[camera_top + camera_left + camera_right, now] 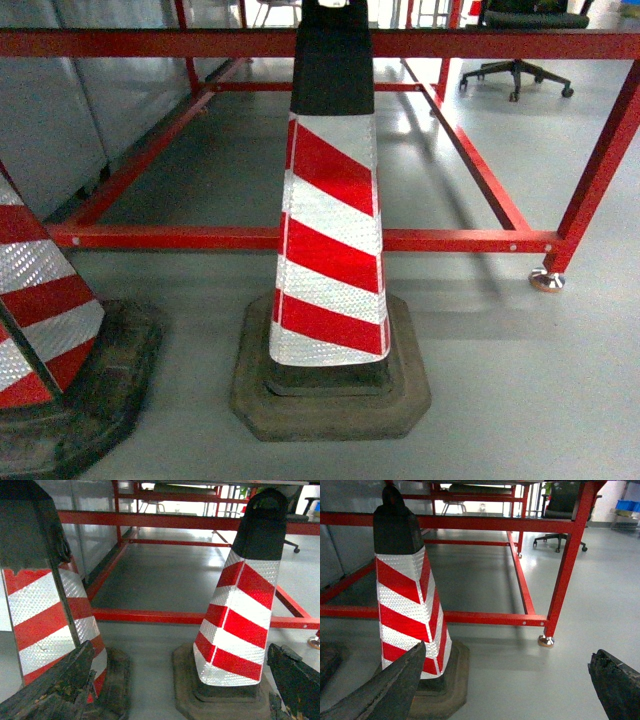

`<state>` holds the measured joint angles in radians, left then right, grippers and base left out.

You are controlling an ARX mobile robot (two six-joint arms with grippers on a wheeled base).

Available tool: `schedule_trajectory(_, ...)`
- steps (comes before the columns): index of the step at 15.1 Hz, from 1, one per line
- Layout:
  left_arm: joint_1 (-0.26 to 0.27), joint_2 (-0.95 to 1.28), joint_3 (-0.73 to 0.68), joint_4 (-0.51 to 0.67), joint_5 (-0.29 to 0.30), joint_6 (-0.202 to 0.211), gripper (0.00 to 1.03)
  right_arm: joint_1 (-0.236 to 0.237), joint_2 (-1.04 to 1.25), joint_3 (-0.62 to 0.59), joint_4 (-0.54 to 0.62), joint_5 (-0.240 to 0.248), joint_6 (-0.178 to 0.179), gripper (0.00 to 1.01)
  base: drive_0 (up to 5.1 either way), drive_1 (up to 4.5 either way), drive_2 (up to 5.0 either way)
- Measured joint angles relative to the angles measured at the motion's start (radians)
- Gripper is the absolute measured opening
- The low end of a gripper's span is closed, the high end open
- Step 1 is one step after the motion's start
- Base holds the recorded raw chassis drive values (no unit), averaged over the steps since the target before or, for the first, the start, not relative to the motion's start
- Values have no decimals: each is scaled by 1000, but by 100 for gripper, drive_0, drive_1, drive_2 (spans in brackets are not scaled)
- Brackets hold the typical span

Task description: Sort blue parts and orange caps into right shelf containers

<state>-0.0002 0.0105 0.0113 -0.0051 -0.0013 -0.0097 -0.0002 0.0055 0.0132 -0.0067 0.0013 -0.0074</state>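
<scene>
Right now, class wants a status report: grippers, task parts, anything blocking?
Left gripper open, empty. Right gripper open, empty. No caps in sight; blue crates far off on the right. Striped traffic cone dead ahead, second cone on the left, red table frame behind.

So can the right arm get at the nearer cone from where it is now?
Probably yes. The right gripper is open and points forward, nearly level, and the striped cone stands close on its left with nothing between. The red frame sits behind it.

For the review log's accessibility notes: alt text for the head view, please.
A red-and-white striped traffic cone on a dark base stands centre on grey floor before a red metal frame. A second cone shows at left; no grippers, caps or crates appear.
</scene>
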Motion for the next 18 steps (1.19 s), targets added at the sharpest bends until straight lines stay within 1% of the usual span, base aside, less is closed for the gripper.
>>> schedule_trajectory(18,0,0,0,1,1,10,98,0,0,0,1,-2,8,98,0,0,0)
